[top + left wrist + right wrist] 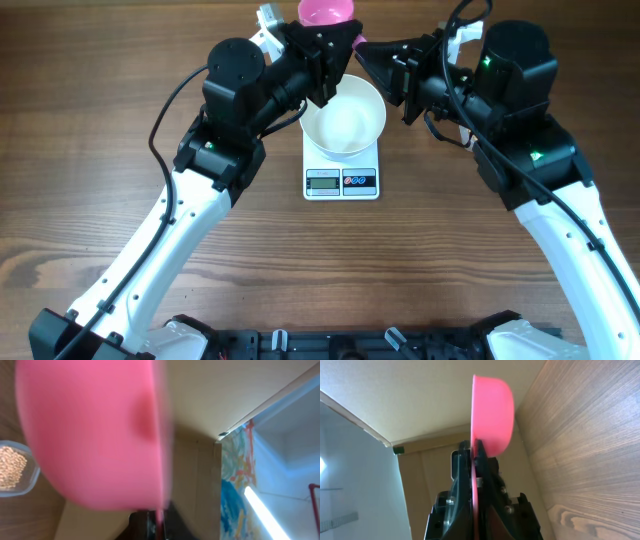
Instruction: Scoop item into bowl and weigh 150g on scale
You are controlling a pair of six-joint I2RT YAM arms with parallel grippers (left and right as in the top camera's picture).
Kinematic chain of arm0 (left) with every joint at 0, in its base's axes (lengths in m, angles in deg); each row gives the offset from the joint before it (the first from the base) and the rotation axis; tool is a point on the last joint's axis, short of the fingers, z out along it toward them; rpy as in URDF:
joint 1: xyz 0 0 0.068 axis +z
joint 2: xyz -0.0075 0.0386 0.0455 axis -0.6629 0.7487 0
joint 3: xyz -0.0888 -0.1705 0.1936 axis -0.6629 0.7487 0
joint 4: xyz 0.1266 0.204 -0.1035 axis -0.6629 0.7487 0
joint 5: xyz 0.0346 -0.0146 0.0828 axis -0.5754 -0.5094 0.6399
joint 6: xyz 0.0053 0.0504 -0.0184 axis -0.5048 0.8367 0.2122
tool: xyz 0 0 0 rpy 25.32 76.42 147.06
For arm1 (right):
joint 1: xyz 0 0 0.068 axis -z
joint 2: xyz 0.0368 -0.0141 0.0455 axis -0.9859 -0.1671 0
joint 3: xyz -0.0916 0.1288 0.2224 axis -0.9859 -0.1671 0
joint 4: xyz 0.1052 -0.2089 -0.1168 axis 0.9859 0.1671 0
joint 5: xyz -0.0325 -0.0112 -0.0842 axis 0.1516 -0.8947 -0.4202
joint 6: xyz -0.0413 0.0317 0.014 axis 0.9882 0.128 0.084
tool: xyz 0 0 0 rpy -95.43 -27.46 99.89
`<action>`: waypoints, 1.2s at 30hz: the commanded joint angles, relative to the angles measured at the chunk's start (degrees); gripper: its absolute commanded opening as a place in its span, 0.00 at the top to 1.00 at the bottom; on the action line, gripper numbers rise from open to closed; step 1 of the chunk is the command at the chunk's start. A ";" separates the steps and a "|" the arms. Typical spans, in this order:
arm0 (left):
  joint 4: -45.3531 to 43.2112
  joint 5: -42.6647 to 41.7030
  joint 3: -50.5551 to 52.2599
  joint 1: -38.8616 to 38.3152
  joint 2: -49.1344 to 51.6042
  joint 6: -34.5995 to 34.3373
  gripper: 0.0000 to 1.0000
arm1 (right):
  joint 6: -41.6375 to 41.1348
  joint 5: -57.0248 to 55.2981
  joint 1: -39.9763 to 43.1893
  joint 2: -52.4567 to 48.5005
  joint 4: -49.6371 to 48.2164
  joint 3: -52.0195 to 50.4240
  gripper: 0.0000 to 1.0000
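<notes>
The white bowl stands empty on the white scale at mid table. Just behind it a pink scoop hangs in the air between both arms. My left gripper reaches it from the left; in the left wrist view the scoop fills the frame, its thin handle not pinched in the left gripper. My right gripper comes in from the right and in its own view the right gripper is shut on the handle of the scoop. The beans lie in a clear tub.
The clear tub shows only at the left edge of the left wrist view and is out of the overhead view. Both arms crowd the space over the bowl's back rim. A cardboard wall stands behind the table.
</notes>
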State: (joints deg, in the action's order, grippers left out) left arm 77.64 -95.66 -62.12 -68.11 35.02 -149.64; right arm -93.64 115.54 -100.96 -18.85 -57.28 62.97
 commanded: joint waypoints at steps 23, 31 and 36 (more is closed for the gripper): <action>27.30 -7.63 0.02 -0.26 -11.50 54.31 0.00 | 49.90 5.99 24.98 0.37 27.34 5.77 0.95; 59.25 -5.88 0.09 -0.33 -10.93 72.15 0.43 | 62.58 -16.55 25.90 2.38 47.91 13.86 0.95; 65.20 -5.88 0.13 -0.31 -4.72 72.11 0.33 | 63.47 -20.55 25.90 3.37 51.65 13.86 0.96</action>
State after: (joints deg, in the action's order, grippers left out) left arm 140.83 -102.09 -62.30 -68.15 26.38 -80.47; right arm -33.32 100.63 -75.30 -16.52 -6.88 75.47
